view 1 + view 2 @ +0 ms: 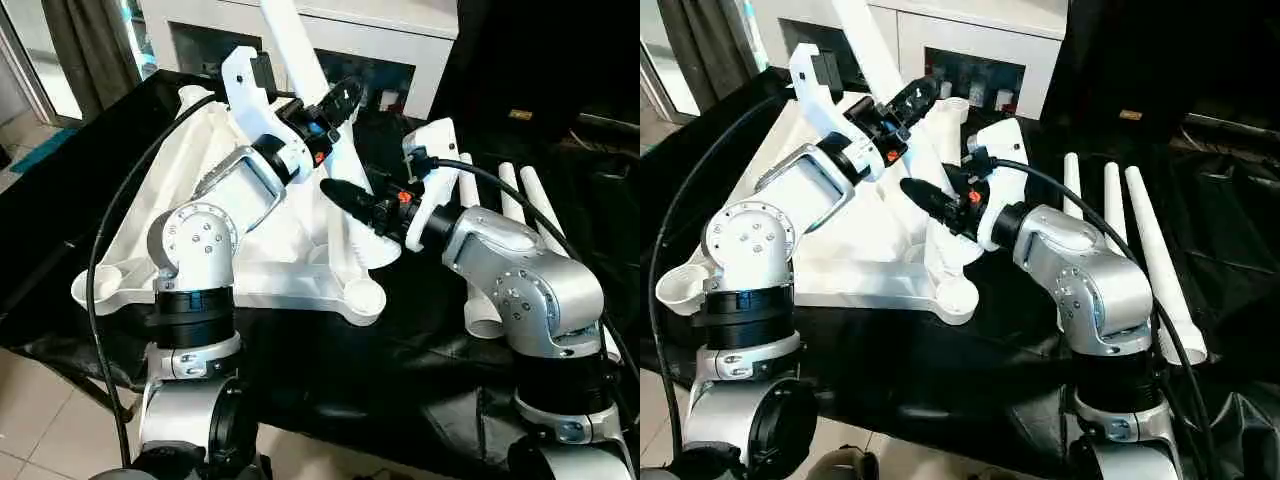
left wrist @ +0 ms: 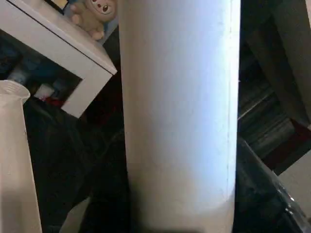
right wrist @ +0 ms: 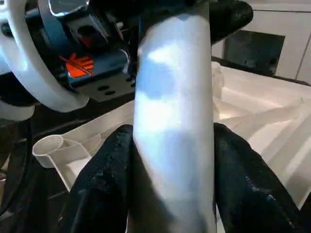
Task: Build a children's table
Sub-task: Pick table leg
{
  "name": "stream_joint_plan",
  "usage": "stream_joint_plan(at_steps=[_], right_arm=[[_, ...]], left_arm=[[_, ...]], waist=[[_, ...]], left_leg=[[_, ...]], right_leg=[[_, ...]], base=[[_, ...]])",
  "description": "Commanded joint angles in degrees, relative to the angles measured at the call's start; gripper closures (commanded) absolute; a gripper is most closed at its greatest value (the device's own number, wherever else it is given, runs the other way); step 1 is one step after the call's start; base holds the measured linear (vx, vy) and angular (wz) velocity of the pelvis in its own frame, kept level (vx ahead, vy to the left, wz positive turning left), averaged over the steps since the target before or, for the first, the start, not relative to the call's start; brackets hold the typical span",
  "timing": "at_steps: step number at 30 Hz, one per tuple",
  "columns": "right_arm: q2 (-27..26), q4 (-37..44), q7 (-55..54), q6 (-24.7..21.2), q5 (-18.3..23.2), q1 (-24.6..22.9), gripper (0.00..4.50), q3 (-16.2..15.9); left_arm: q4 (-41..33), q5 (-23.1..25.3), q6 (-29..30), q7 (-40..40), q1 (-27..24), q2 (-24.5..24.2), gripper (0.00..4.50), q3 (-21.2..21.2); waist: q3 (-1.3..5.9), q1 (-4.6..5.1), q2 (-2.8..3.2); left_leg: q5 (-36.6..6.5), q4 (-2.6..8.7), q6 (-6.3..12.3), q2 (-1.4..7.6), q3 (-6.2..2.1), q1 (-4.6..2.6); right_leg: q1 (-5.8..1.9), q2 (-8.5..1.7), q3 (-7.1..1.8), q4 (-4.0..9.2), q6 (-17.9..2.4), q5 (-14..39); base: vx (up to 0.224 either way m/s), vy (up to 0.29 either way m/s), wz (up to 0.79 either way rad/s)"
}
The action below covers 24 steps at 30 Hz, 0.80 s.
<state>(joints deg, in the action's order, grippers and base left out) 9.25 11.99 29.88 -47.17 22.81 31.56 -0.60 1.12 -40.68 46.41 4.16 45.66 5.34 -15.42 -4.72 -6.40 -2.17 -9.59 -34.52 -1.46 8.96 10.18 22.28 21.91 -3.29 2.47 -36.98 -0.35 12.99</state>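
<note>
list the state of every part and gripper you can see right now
table top: lying underside up on the black cloth, corner sockets facing up
held leg: tilted above a near corner socket, gripped by both grippers
left gripper: fingers around the held leg, higher up
right gripper: fingers shut on the held leg, lower down
three spare legs: lying side by side on the cloth, untouched

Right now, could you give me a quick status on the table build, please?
Right gripper clamped low on leg; left gripper around it higher up. Leg tilted over tabletop corner socket. Three spare legs lying aside.
</note>
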Motion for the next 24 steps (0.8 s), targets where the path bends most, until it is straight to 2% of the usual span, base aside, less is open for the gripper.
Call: stream_joint_plan(at_steps=[1, 9, 10, 11, 13, 17, 19, 21, 24], right_arm=[[0.23, 0.21, -0.81, 0.66, 0.04, 1.32, 2.64, 0.15], [0.0, 0.02, -1.25, 1.67, 0.2, 1.64, 2.64, 0.84], [-0.12, -0.03, -1.17, 1.5, 0.6, 1.66, 2.29, 1.09], [-0.71, -0.22, -0.76, 0.38, 2.71, 1.78, 2.08, 2.44], [-0.89, -0.33, -0.59, -0.12, 3.54, 1.85, 1.92, 2.98], [2.53, 1.87, 6.83, -6.31, 12.8, 1.01, 1.62, 6.94], [4.18, 2.68, 9.37, -8.27, 15.48, 0.49, 1.46, 7.93], [5.49, 2.85, 10.93, -9.36, 16.86, -0.05, 1.23, 8.51], [7.53, 2.72, 12.38, -11.78, 18.88, -0.93, 1.11, 8.43]], left_arm=[[0.14, 0.33, 0.53, -0.01, 0.69, 0.52, 2.58, 1.76], [0.14, 0.05, 0.37, 1.92, 0.57, -0.74, 2.64, 2.53], [0.16, 0.06, 0.33, 2.32, 0.56, -0.95, 2.64, 2.65], [0.25, 0.09, 0.36, 3.99, 0.51, -1.93, 2.64, 3.15], [0.35, 0.1, 0.42, 4.53, 0.53, -2.24, 2.64, 3.31], [-0.32, -1.12, 2.93, 14.14, 0.3, -8.19, 2.65, 6.19], [-0.75, -2.15, 3.99, 16.98, 0.36, -9.7, 2.65, 6.76], [-1.13, -3.73, 5.03, 19.79, 0.55, -10.93, 2.65, 6.95], [-1.49, -5.97, 5.77, 23.39, 1.14, -12.12, 2.65, 6.74]], waist=[[4.86, 0.09, 0.37], [4.94, 0.03, 0.5], [4.93, 0.09, 0.47], [4.95, 0.07, 0.55], [4.94, 0.16, 0.51], [4.95, -0.08, 0.7], [4.99, -0.14, 0.64], [5.03, -0.23, 0.55], [4.98, -0.22, 0.62]], left_leg=[[-5.96, 3.55, -1.32, 3.86, -1.66, -1.34], [-5.84, 3.49, -1.35, 3.85, -1.68, -1.41], [-5.84, 3.51, -1.38, 3.87, -1.65, -1.38], [-5.82, 3.5, -1.42, 3.83, -1.68, -1.4], [-5.86, 3.55, -1.43, 3.85, -1.63, -1.45], [-6.01, 3.62, -1.27, 3.85, -1.66, -1.65], [-5.43, 3.57, -1.27, 3.83, -1.62, -1.52], [-4.8, 3.47, -1.18, 3.71, -1.55, -1.41], [-5.22, 3.45, -1.18, 3.76, -1.5, -1.41]], right_leg=[[-2.91, -5.02, -2.99, 4.44, -11.14, -0.72], [-2.91, -5.05, -2.99, 4.37, -11.33, -1.43], [-2.9, -5.0, -3.01, 4.34, -11.32, -1.51], [-2.91, -5.01, -3.0, 4.35, -11.23, -1.64], [-2.84, -4.97, -2.97, 4.31, -11.38, -1.69], [-2.8, -4.8, -2.87, 4.13, -11.02, -1.43], [-2.96, -4.85, -2.89, 4.02, -11.11, -2.36], [-3.06, -5.01, -2.82, 3.97, -11.82, -3.17], [-2.95, -5.09, -2.8, 4.07, -12.63, -1.85]], base=[[0.0, 0.0, 0.0], [0.0, 0.0, 0.0], [0.0, 0.0, 0.0], [0.0, 0.0, 0.0], [0.0, 0.0, 0.0], [0.0, 0.0, 0.0], [0.0, 0.0, 0.0], [0.0, 0.0, 0.0], [0.0, 0.0, 0.0]])
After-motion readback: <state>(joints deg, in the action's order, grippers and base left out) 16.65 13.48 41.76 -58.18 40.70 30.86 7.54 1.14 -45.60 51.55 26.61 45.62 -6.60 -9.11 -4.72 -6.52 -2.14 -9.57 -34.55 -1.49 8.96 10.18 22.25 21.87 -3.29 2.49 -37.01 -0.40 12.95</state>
